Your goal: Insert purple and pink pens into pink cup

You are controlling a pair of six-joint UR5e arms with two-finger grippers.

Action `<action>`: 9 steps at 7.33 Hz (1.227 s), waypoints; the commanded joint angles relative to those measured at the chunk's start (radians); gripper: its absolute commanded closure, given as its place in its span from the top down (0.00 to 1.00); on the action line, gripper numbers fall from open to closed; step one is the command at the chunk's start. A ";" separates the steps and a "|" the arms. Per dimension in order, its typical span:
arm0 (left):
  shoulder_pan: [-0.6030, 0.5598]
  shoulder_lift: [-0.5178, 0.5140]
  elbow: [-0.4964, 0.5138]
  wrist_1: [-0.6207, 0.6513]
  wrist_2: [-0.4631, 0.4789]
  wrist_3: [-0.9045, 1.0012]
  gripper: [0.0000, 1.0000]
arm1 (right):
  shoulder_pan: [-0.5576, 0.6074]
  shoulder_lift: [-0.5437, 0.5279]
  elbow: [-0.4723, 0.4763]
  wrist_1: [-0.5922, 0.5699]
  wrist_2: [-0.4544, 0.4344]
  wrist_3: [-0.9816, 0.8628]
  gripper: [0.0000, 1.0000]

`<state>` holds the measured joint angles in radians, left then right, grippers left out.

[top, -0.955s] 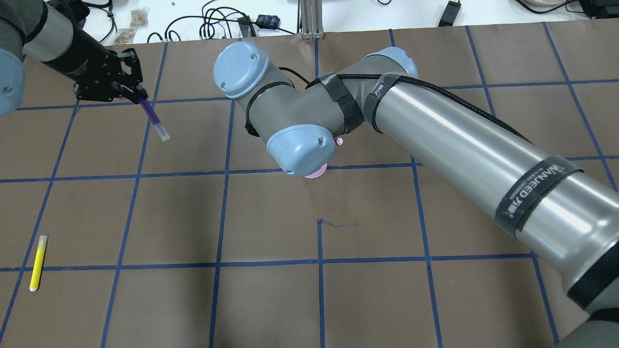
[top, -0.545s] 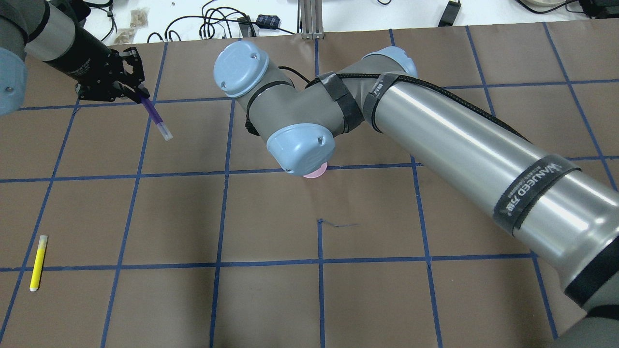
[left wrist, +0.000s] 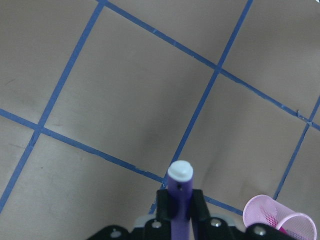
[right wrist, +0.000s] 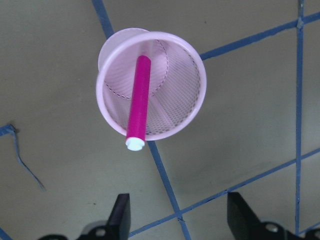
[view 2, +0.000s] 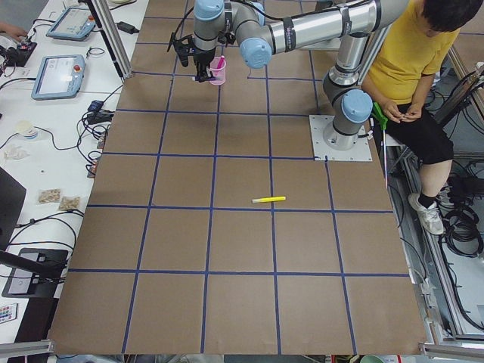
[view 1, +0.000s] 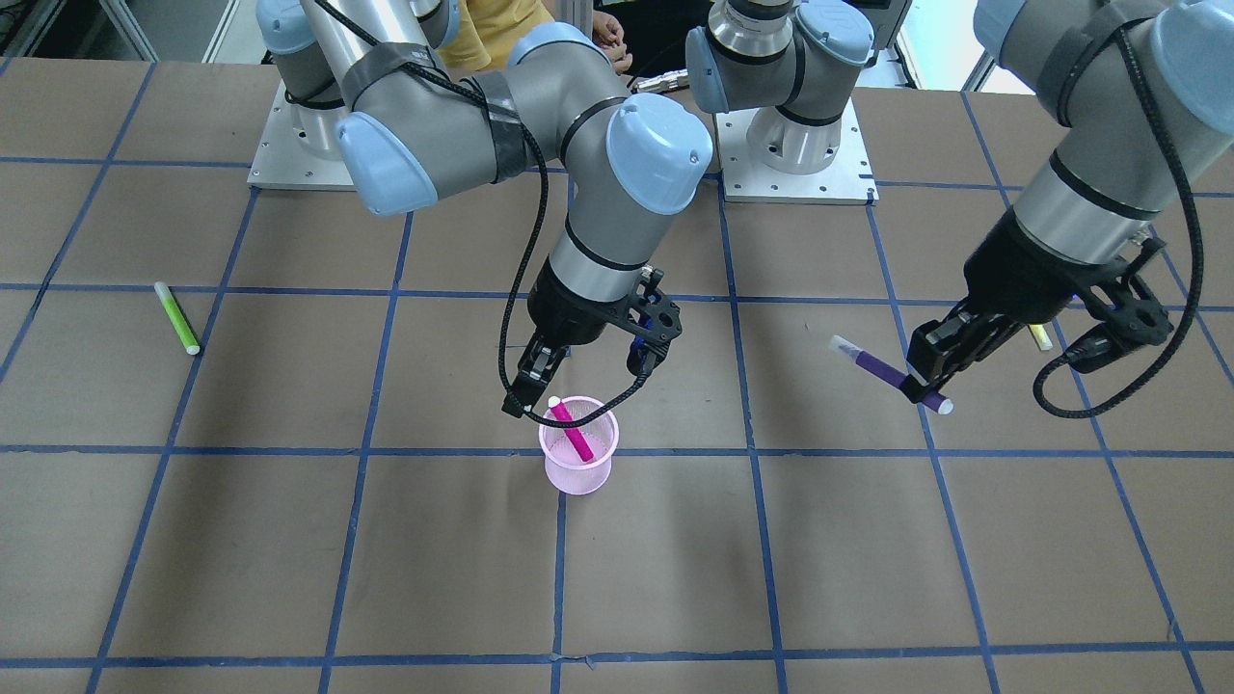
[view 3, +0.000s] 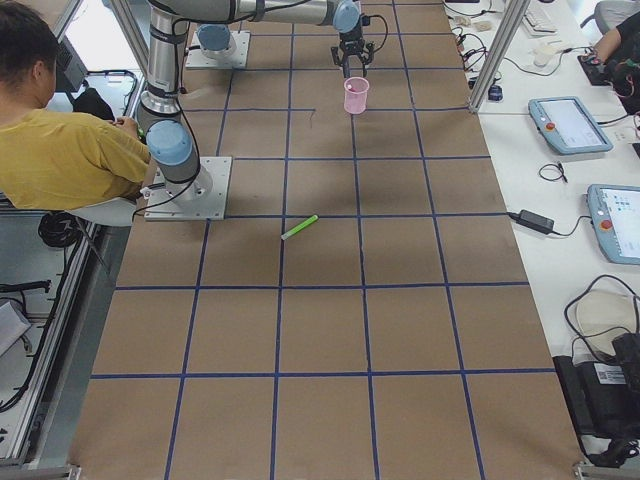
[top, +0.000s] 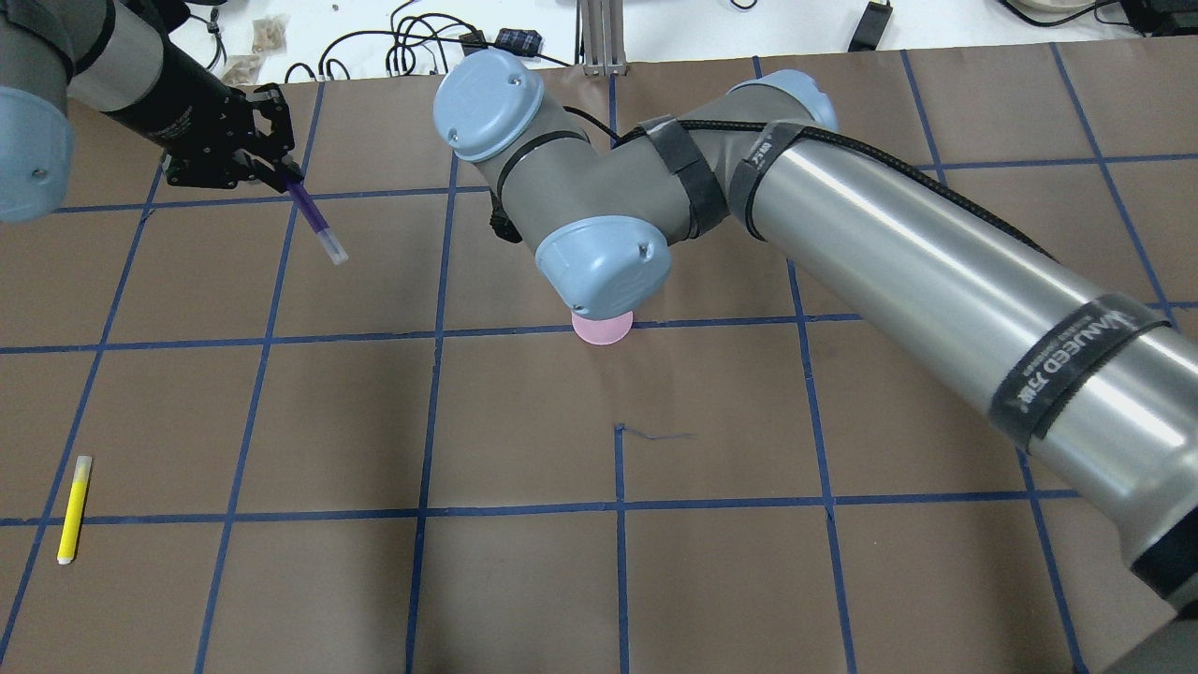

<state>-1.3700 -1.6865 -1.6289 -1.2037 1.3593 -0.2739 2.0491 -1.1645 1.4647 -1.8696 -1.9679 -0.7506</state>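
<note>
The pink mesh cup [view 1: 576,477] stands upright near the table's middle. The pink pen [view 1: 571,426] leans inside it, white end up. My right gripper [view 1: 579,386] hangs open and empty just above the cup. The right wrist view shows the pink pen [right wrist: 139,100] in the cup [right wrist: 199,97] between the spread fingers. My left gripper [top: 281,173] is shut on the purple pen [top: 316,220] and holds it in the air, well to the cup's left in the overhead view. There the right wrist hides most of the cup [top: 602,329].
A yellow pen [top: 73,508] lies at the near left of the table. A green pen [view 1: 176,317] lies on the robot's right side. The right arm's long forearm [top: 936,281] spans the right half. A person [view 3: 70,150] sits beside the robot base.
My left gripper has moved a little right with the purple pen. The right wrist has shifted slightly right, and the pink pen's white tip no longer shows beside it in the overhead view.
</note>
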 commanded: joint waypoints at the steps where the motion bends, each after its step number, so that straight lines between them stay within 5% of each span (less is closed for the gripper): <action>1: -0.123 -0.044 -0.008 0.199 -0.003 -0.132 0.04 | -0.122 -0.104 0.005 0.006 0.099 -0.081 0.73; 3: -0.222 -0.070 -0.015 0.292 0.006 -0.290 0.04 | -0.231 -0.190 0.017 0.015 0.159 -0.075 0.73; 4: -0.269 -0.076 -0.031 0.358 0.012 -0.325 0.04 | -0.263 -0.220 0.017 0.038 0.258 -0.058 0.73; 7: -0.317 -0.094 -0.201 0.635 0.041 -0.572 0.04 | -0.317 -0.322 0.019 0.189 0.270 0.159 0.72; 9: -0.397 -0.123 -0.201 0.645 0.205 -0.703 0.04 | -0.316 -0.331 0.020 0.213 0.270 0.297 0.74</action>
<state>-1.7197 -1.7915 -1.8232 -0.5770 1.4758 -0.8968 1.7351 -1.4847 1.4842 -1.6784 -1.6988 -0.5400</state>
